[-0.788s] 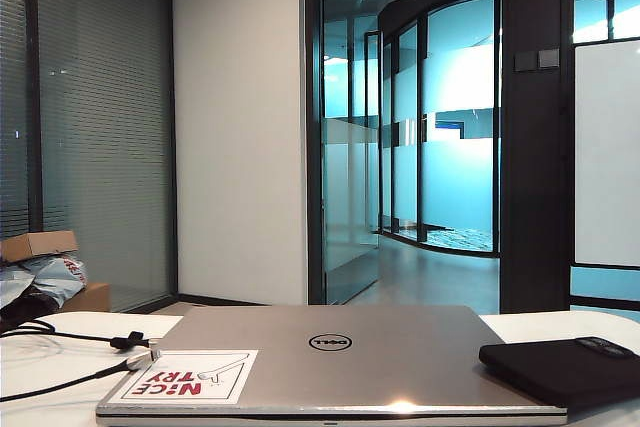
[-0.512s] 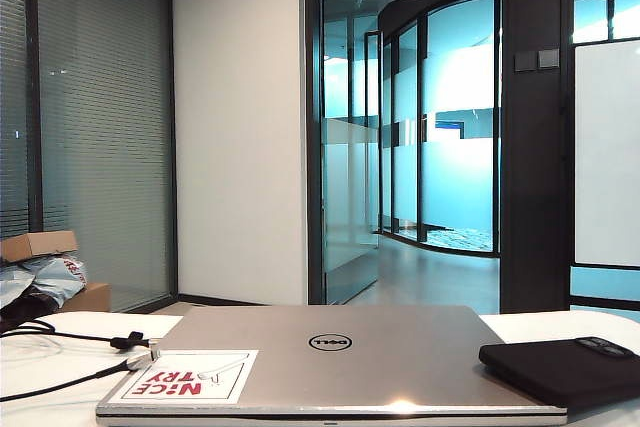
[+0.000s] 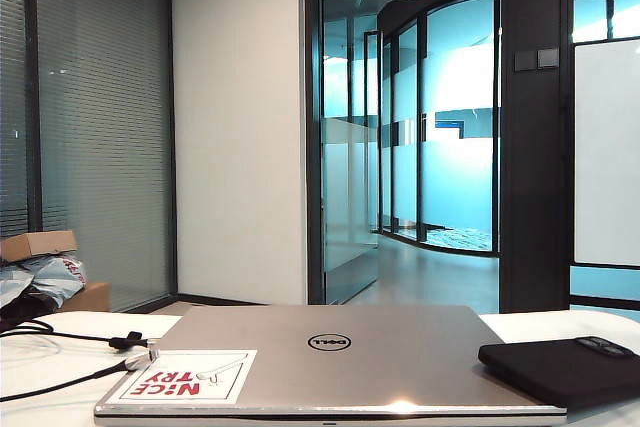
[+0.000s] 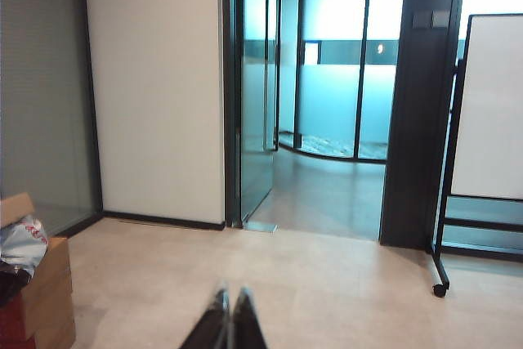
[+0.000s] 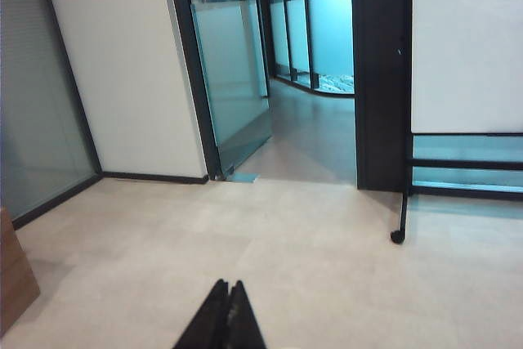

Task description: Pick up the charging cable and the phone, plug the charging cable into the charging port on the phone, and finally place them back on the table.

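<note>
On the table (image 3: 40, 372), one cable (image 3: 60, 383) is lying at the left, its silver plug (image 3: 140, 359) just touching the left edge of the one laptop (image 3: 340, 357), which is sitting shut in the middle with a single sticker (image 3: 185, 377) on its lid. At the right, one phone (image 3: 565, 367) is lying partly on the laptop's lid. Neither arm is showing there; the left gripper (image 4: 229, 320) and right gripper (image 5: 225, 312) are each pointing out over the floor, fingers pressed together, gripping nothing.

Exterior camera sits low at table (image 3: 40, 367) level, close behind the laptop (image 3: 330, 357), facing the glass corridor; both wrist cameras look level across the floor toward that same corridor.
</note>
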